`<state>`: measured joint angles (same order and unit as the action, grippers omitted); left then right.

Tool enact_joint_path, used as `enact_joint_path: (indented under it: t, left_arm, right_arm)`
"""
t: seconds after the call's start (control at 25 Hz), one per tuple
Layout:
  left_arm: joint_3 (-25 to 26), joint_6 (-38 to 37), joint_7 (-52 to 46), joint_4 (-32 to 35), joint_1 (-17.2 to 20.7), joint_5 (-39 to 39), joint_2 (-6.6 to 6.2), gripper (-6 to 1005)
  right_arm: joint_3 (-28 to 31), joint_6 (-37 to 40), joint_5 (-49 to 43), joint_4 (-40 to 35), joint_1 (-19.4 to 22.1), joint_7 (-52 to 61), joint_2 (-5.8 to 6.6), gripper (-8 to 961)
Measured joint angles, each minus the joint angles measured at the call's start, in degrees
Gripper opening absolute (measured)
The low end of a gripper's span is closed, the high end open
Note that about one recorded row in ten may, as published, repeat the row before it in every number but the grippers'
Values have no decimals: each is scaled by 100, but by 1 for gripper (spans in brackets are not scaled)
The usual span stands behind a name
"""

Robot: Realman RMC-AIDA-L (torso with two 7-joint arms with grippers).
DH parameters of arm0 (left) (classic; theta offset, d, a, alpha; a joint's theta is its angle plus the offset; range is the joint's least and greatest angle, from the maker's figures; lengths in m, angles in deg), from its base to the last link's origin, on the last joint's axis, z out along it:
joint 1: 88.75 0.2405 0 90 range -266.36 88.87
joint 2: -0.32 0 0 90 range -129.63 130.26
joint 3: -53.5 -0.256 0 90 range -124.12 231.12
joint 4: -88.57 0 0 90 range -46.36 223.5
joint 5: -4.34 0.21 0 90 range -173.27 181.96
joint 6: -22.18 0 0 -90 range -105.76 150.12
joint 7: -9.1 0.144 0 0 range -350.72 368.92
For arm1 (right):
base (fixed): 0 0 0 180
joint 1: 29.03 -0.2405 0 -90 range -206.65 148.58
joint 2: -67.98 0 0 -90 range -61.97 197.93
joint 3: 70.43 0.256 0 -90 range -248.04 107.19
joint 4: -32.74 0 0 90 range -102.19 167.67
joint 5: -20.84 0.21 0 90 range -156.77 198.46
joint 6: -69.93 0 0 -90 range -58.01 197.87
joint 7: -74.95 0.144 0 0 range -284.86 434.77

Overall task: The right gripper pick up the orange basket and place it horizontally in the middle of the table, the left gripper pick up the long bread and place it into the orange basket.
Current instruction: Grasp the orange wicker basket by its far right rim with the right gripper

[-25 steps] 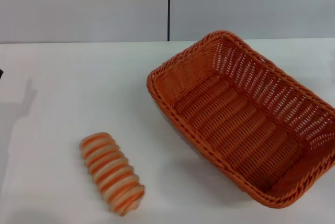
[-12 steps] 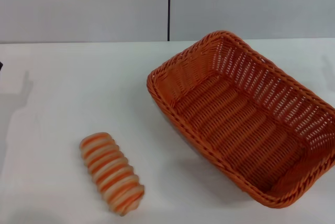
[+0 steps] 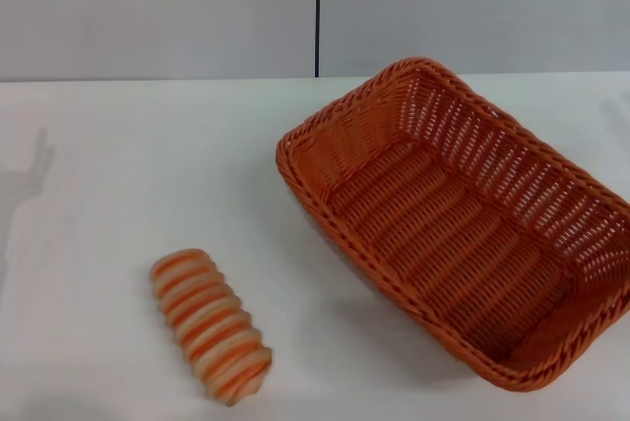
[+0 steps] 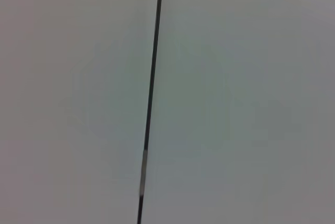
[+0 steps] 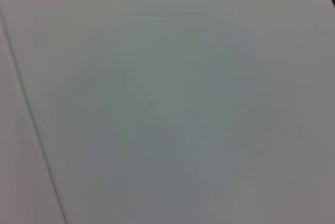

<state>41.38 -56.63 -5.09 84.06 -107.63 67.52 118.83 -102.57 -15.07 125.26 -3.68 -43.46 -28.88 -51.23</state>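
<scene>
Head view: long bread near orange basket

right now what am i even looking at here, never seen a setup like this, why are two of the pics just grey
This is a two-armed robot with three cameras. The head view looks down from its head at a white table. On it lie an orange basket, empty and set at an angle on the robot's right, and a striped long bread nearer its left. The two grey pictures come from cameras on the wrists; both face a plain wall with a dark seam. Neither the left gripper nor the right gripper is in view, and nothing is held.
</scene>
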Motion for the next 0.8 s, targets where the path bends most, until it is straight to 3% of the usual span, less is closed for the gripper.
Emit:
enact_joint_path:
  t: [0.12,0.2,0.56,0.6,0.64,0.68,0.76,0.8]
  left_arm:
    - [20,14,1,-1,53,0,2,846]
    - [118,33,4,-25,90,1,4,845]
    - [199,47,5,-26,94,2,5,842]
    - [200,51,5,-22,94,2,5,842]
    - [200,51,5,-22,94,2,5,841]
    - [201,55,5,-14,94,1,5,841]
    - [208,67,5,-3,78,1,5,840]
    - [216,86,5,8,54,1,0,840]
  right_arm:
    - [2,142,-441,-743,56,945,32,444]
    - [53,223,-1230,-1526,8,2016,95,449]
    - [14,131,-2866,-3095,-328,4552,283,522]
    - [-3,-10,-3388,-3259,-525,5109,393,530]
    - [-3,-10,-3388,-3259,-525,5109,393,543]
    - [-3,-247,-3691,-3203,-700,5433,516,555]
    - [-6,-680,-4013,-2875,-1037,5833,797,580]
    - [-50,-1086,-4169,-2338,-1377,6067,1093,593]
